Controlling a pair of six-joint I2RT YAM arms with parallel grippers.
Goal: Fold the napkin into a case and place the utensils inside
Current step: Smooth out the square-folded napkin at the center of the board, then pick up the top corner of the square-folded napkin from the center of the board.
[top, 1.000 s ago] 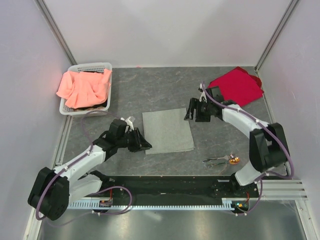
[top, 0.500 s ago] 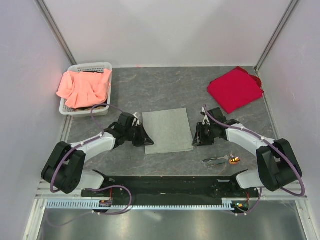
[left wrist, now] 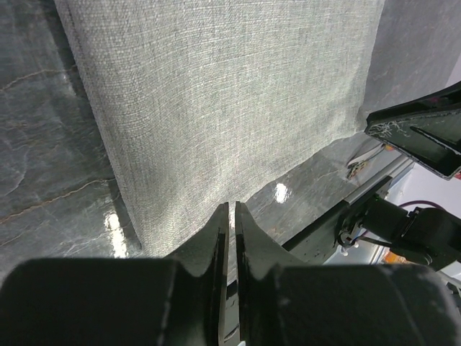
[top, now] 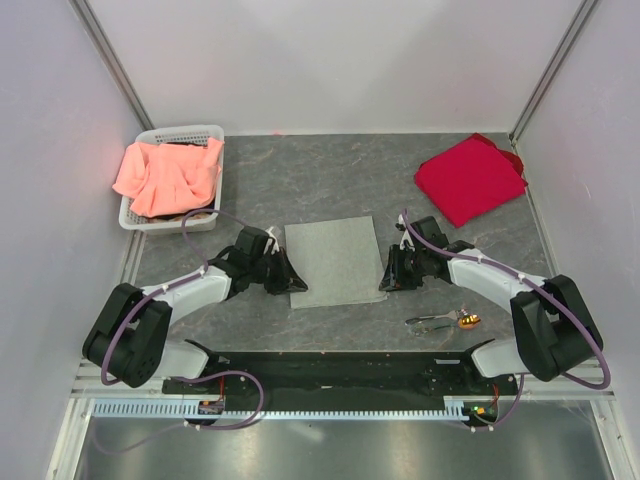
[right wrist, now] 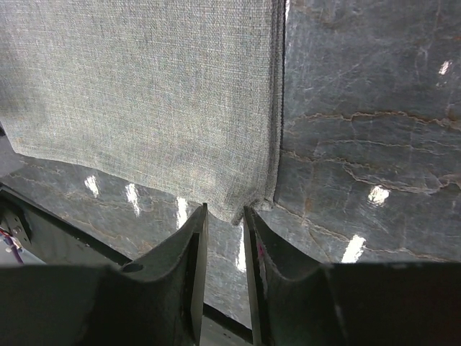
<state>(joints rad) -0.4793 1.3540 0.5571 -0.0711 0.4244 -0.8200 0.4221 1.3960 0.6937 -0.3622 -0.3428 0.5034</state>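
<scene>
The grey-green napkin (top: 335, 260) lies flat on the dark table, unfolded into no case. My left gripper (top: 292, 282) is low at its near left corner; in the left wrist view the gripper (left wrist: 232, 209) has its jaws almost together over the near edge of the napkin (left wrist: 223, 101). My right gripper (top: 385, 283) is at the near right corner. In the right wrist view the gripper (right wrist: 224, 210) still has a narrow gap, and the corner of the napkin (right wrist: 144, 94) sits just at its tips. The utensils (top: 445, 321) lie near the right arm's base.
A red cloth (top: 470, 178) lies at the far right. A white basket (top: 170, 133) holding a salmon-orange cloth (top: 165, 175) stands at the far left. The black base rail (top: 330, 370) runs along the near edge. The right gripper (left wrist: 425, 133) shows in the left wrist view.
The right arm came down from the napkin's far right side to its near right corner, its jaws narrowing. The left gripper moved onto the near left corner and closed.
</scene>
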